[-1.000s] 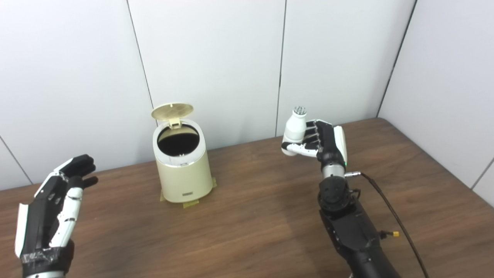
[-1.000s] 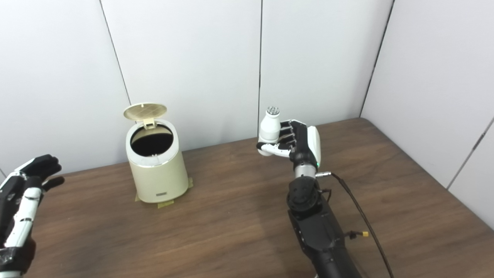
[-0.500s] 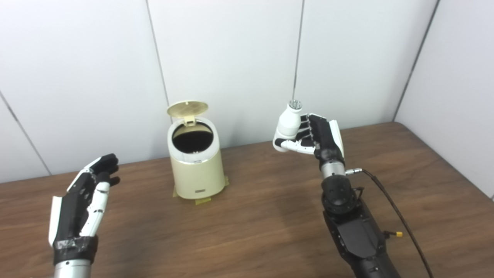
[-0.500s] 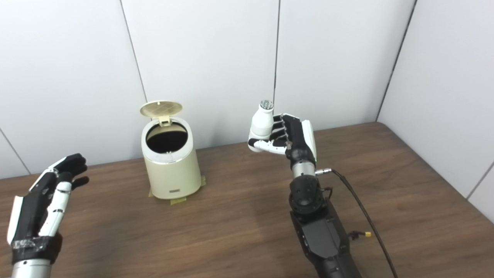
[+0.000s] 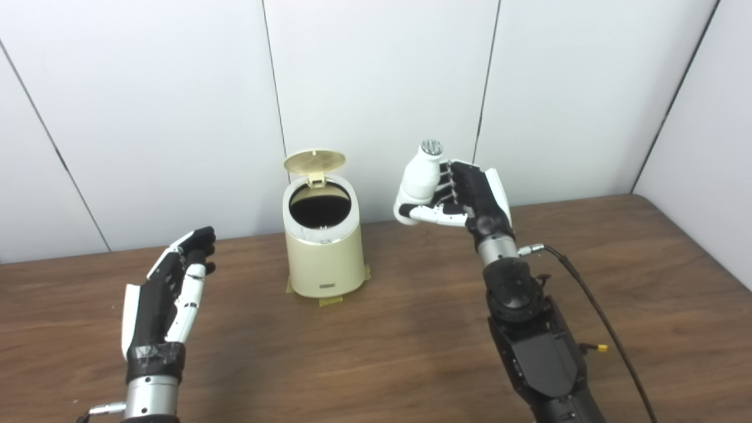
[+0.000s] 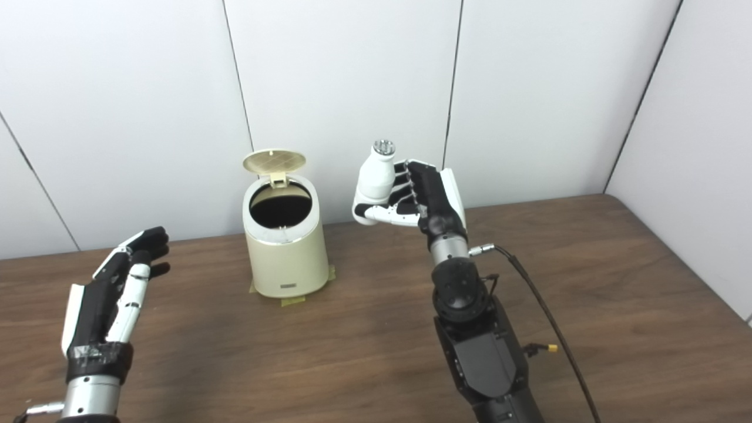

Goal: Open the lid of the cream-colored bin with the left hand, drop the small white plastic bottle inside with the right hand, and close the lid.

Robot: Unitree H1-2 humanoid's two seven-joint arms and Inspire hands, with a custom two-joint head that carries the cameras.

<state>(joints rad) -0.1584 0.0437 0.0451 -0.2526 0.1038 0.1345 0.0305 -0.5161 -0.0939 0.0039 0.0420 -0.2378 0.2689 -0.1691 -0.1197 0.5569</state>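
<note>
The cream-colored bin (image 5: 325,258) stands at the back middle of the wooden table, taped down at its base. Its round lid (image 5: 314,160) is tipped up and back, and the dark inside shows. My right hand (image 5: 464,197) is shut on the small white plastic bottle (image 5: 420,176) and holds it upright in the air, to the right of the bin and about level with its rim. My left hand (image 5: 170,291) is open and empty, fingers up, above the table to the left of the bin.
White wall panels stand close behind the bin and along the right side. A black cable (image 5: 593,311) runs from my right wrist down across the table (image 5: 411,352) on the right.
The camera has turned, so the whole scene has slid to the right in the picture. My right hand with the bottle has moved closer to the bin. The lid stays open.
</note>
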